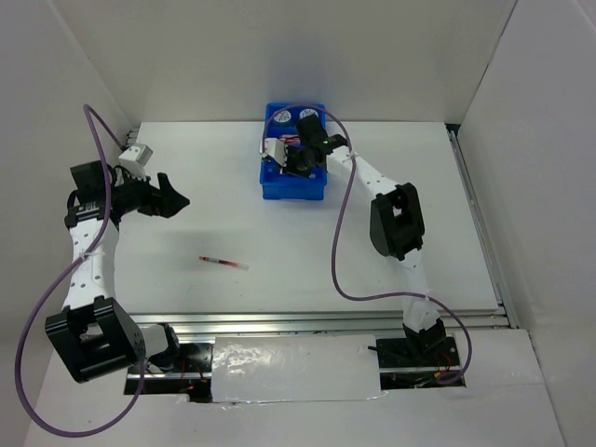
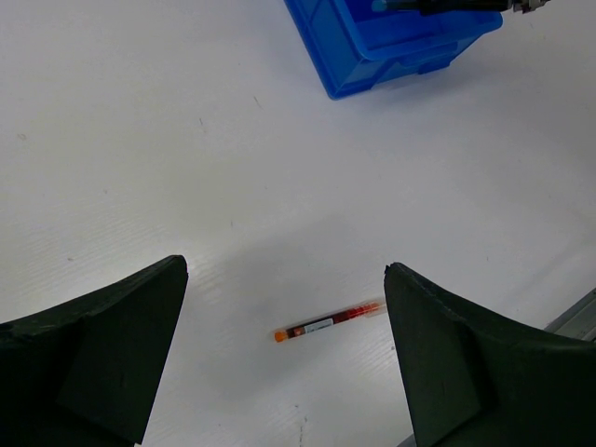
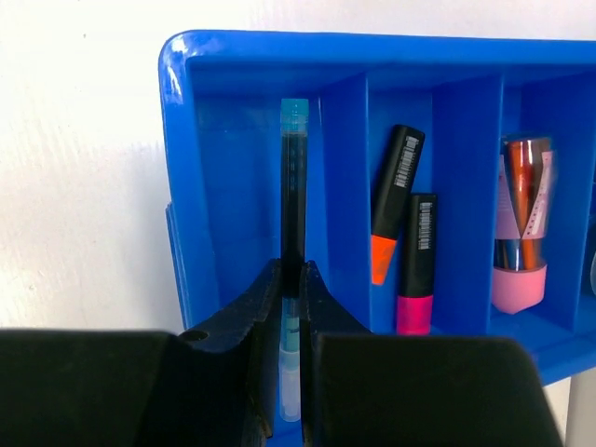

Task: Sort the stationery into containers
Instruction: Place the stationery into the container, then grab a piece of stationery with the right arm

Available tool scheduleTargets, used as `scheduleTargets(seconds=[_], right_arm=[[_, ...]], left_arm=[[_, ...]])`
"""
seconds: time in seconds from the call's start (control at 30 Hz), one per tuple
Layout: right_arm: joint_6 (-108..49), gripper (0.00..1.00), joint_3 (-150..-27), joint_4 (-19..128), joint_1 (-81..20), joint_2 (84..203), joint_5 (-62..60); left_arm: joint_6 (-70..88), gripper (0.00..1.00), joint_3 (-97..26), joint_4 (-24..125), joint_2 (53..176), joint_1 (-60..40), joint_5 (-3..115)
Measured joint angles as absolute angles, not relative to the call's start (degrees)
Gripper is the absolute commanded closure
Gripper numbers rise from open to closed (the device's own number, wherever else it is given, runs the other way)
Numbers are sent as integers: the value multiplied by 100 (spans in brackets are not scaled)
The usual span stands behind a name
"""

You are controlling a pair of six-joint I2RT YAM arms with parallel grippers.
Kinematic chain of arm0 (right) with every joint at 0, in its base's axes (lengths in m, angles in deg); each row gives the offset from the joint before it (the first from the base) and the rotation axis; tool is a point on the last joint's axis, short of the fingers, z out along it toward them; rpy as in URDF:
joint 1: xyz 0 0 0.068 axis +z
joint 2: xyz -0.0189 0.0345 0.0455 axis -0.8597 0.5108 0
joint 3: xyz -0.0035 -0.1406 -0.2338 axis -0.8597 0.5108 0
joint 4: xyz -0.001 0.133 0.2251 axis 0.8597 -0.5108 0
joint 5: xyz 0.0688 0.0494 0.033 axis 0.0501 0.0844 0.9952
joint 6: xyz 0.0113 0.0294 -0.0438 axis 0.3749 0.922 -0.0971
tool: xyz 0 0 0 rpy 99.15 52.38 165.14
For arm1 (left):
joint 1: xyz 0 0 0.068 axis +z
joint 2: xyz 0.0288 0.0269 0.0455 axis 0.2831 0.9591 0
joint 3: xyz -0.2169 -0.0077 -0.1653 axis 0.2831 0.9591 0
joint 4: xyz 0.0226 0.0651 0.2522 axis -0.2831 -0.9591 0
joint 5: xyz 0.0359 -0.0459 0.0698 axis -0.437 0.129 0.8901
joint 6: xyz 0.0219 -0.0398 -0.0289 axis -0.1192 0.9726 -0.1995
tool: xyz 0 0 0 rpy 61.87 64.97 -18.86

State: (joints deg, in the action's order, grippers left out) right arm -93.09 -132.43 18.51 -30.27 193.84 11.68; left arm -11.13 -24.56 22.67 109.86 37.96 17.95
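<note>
We pinch the thin blue pen (image 3: 293,186) in our right gripper (image 3: 291,284) over the divided blue plastic tray's (image 3: 242,51) end compartment, ready for release; our left gripper (image 2: 286,279) hangs spread toward the thin red pen (image 2: 328,322).

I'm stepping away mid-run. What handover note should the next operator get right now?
Left gripper: open, to the left of the red pen lying on the table.
Right gripper: shut on the blue pen, at the tray's end compartment.
Done, in tray: orange highlighter, pink highlighter, pink cylinder, two rolls.
To do: release blue pen, then bin red pen.
</note>
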Motion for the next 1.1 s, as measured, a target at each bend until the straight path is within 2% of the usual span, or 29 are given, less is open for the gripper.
scheduleTargets(seconds=[0.03, 0.1, 0.13, 0.23, 0.33, 0.5, 0.7, 0.9, 1.1], right_arm=[[-9314, 90, -13237, 1851, -3027, 19393, 1162], [-9325, 78, -13237, 1856, -3027, 19393, 1146], [-9338, 67, -13237, 1864, -3027, 19393, 1131], [-9309, 54, -13237, 1875, -3027, 19398, 1022], [-9283, 53, -13237, 1880, -3027, 19398, 963], [-9043, 58, -13280, 1862, -3027, 19378, 958], [-7609, 59, -13510, 1805, -2904, 18762, 1485], [-6317, 58, -12441, 2328, -1801, 17203, 1658], [-5561, 47, -11665, 2732, -804, 17444, 1629]], left_arm=[[-1113, 1, -2434, 2267, 10971, 3801, 1793], [-1111, 1, -2392, 2267, 10958, 3801, 1793], [-1113, 1, -2377, 2264, 10958, 3805, 1793], [-1113, 1, -2362, 2258, 10955, 3805, 1793], [-1115, 1, -2362, 2258, 10953, 3805, 1793], [-1113, 1, -2362, 2260, 10951, 3811, 1793], [-864, 1, -2270, 2433, 10781, 4021, 1795], [-328, 1, -1863, 2750, 10378, 4351, 1789], [-127, 1, -1820, 2761, 10276, 4467, 1760]])
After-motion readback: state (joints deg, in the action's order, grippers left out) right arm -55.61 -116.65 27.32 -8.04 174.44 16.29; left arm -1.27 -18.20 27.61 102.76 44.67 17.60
